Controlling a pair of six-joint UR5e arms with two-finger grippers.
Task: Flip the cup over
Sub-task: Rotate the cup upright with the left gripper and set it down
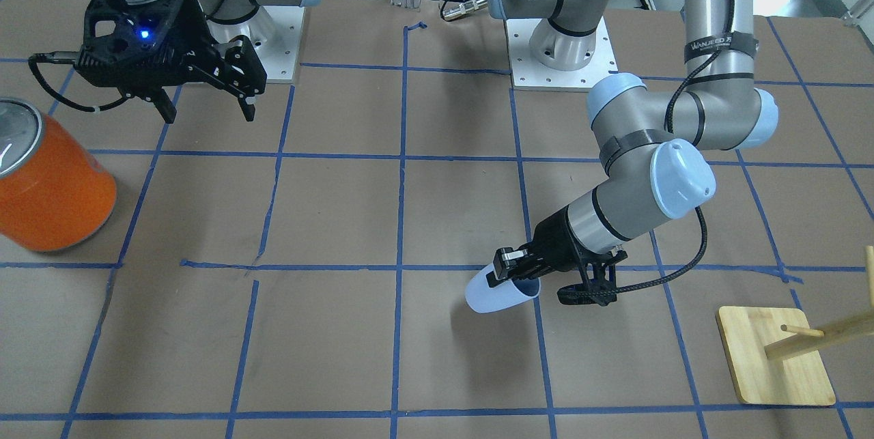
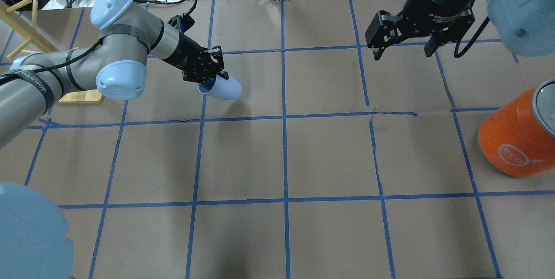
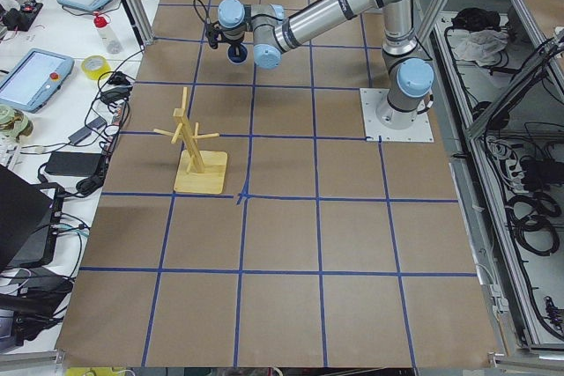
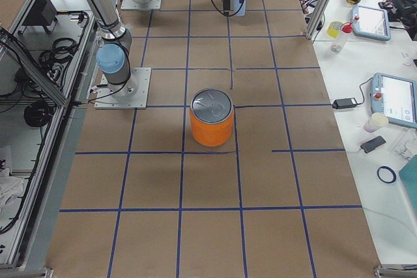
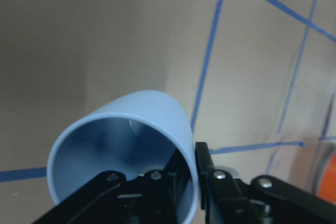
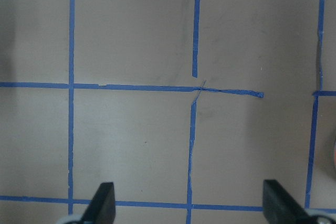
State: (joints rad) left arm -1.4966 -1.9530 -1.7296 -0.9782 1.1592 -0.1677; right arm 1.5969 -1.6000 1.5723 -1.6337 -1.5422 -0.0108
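Observation:
The pale blue cup [image 1: 495,292] is held on its side above the table, open mouth toward the wrist, base pointing away. My left gripper [image 1: 509,268] is shut on its rim, one finger inside and one outside. It also shows in the overhead view [image 2: 223,88] with the left gripper [image 2: 211,76], and fills the left wrist view [image 5: 131,150], where I look into its mouth. My right gripper [image 1: 205,108] hangs open and empty above the table, seen also in the overhead view [image 2: 403,51] and in the right wrist view [image 6: 189,205].
A large orange can [image 2: 518,136] with a silver top stands at the table's right side, also in the front view [image 1: 48,179]. A wooden peg stand [image 1: 778,357] sits near the left arm, also in the overhead view [image 2: 26,31]. Blue tape lines grid the brown table.

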